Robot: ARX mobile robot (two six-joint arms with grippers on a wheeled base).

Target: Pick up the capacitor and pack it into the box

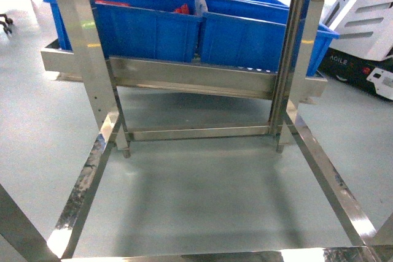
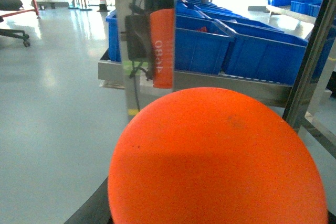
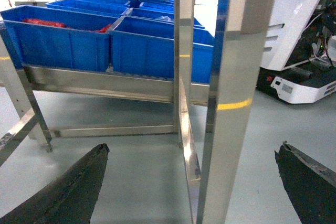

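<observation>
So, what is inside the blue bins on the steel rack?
In the head view, the nearest blue bins on the steel rack show only slivers of red items above their rims. The walls hide the rest, so the contents cannot be identified.

Steel rack point(image 1: 184, 81) on glossy grey floor point(image 1: 202, 194)

The capacitor point(image 2: 218, 161) is filling the lower part of the left wrist view, showing its round orange-red end face toward the camera. Its mirror image on the steel post above is showing an upright orange-red cylinder with white digits running sideways. The box is not showing anywhere.
</observation>
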